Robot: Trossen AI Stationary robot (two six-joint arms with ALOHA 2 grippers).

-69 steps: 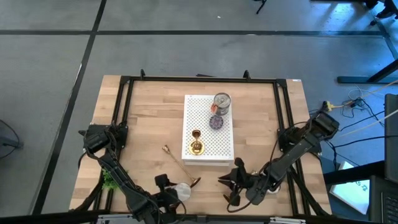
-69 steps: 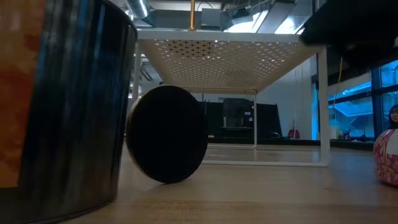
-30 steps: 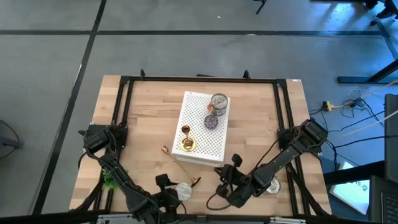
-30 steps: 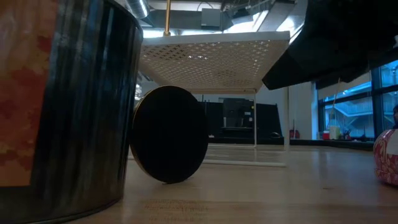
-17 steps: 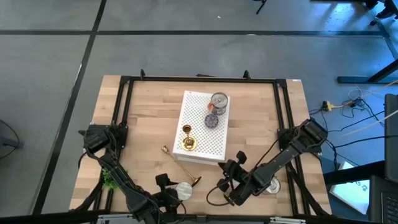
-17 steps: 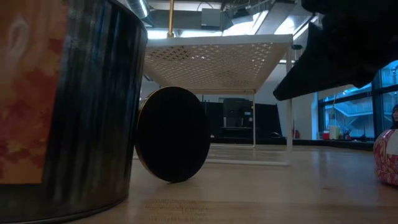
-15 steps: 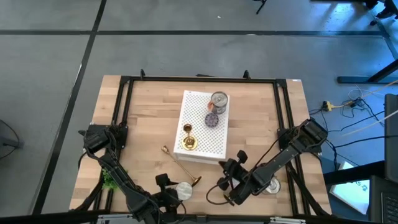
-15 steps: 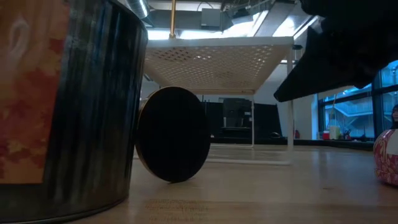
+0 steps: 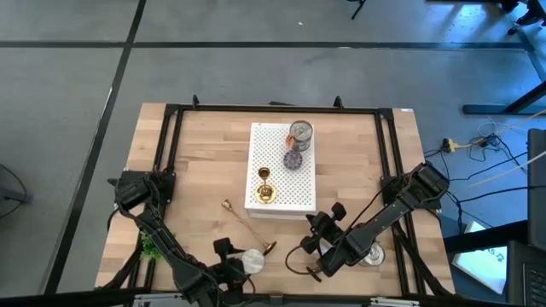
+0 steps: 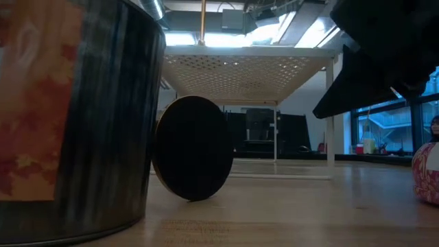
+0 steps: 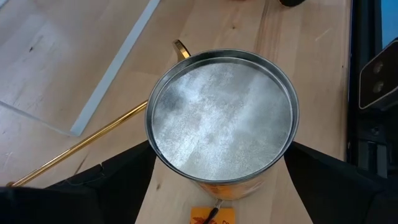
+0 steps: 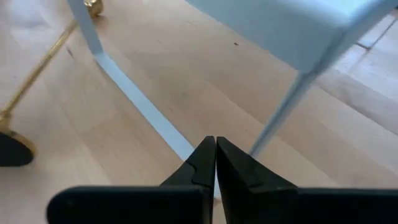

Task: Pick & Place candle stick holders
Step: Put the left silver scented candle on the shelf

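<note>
Two brass candle stick holders on a wooden surface [image 9: 196, 162]. One upright candle stick holder [image 9: 265, 189] stands on top of a white perforated rack [image 9: 281, 179], near the rack's front edge. One lying candle stick holder [image 9: 247, 228] rests flat on the bare wood, stem slanted, just in front of the rack; its round base shows as a dark disc [image 10: 192, 147] in the low view.

Rack contents, far end: one round silver tin [image 9: 301, 133] and one small purple disc [image 9: 295, 159] beside it.

Left fingers [image 11: 217, 193]: spread wide, one on each side of a closed round tin [image 11: 222, 118] with a patterned orange side. Whether they touch its wall cannot be told. The lying holder's stem [image 11: 87, 144] runs past the tin, just beyond the fingers, with its round base showing behind the tin's rim.

Right fingers [image 12: 215, 163]: pressed together, holding nothing, low over the wood, tips pointing at the rack's floor rail [image 12: 140, 102], with a thin white rack leg [image 12: 292, 102] just beyond them. The lying holder is well off to one side of these fingertips, apart from them. In the high view the right gripper [image 9: 312, 223] sits just off the rack's front right corner.
</note>
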